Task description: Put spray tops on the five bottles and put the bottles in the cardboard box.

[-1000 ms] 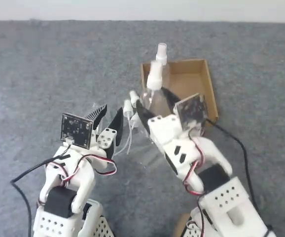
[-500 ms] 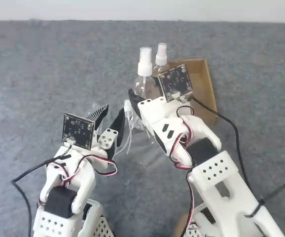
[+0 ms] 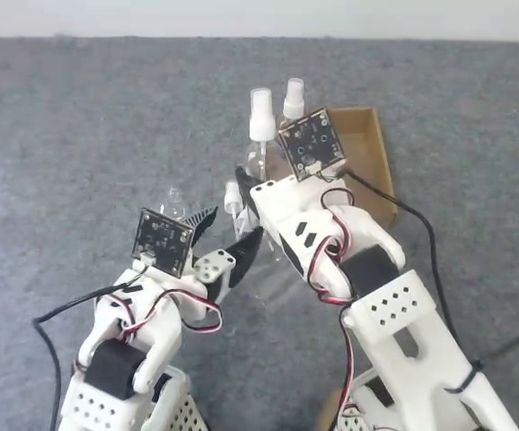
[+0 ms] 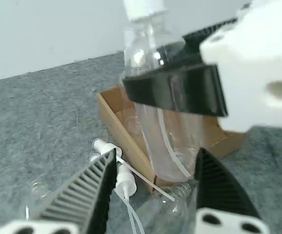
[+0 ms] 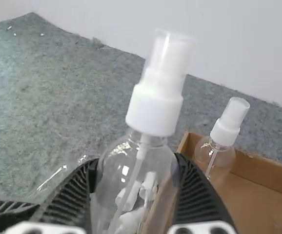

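My right gripper (image 3: 259,175) is shut on a clear bottle (image 3: 258,157) with a white spray top (image 3: 261,112), held upright just off the left wall of the cardboard box (image 3: 372,171). In the right wrist view that bottle (image 5: 136,170) stands between the jaws, its spray top (image 5: 161,83) above. A second topped bottle (image 3: 293,101) stands in the box's far corner (image 5: 220,141). My left gripper (image 3: 233,226) is open, low and just left of the held bottle (image 4: 163,97). Loose spray tops (image 4: 112,148) lie on the carpet beyond its fingers (image 4: 85,195).
An open clear bottle (image 3: 174,199) lies on the grey carpet left of the left gripper. Another clear bottle (image 4: 168,207) lies on its side under the left gripper. The box's near half (image 5: 251,187) is bare. Open carpet (image 3: 80,135) spreads to the far left.
The right arm lifted the topped bottle and swung it forward by the box's left edge, then held. The left arm has shifted right and toward the held bottle, still open.
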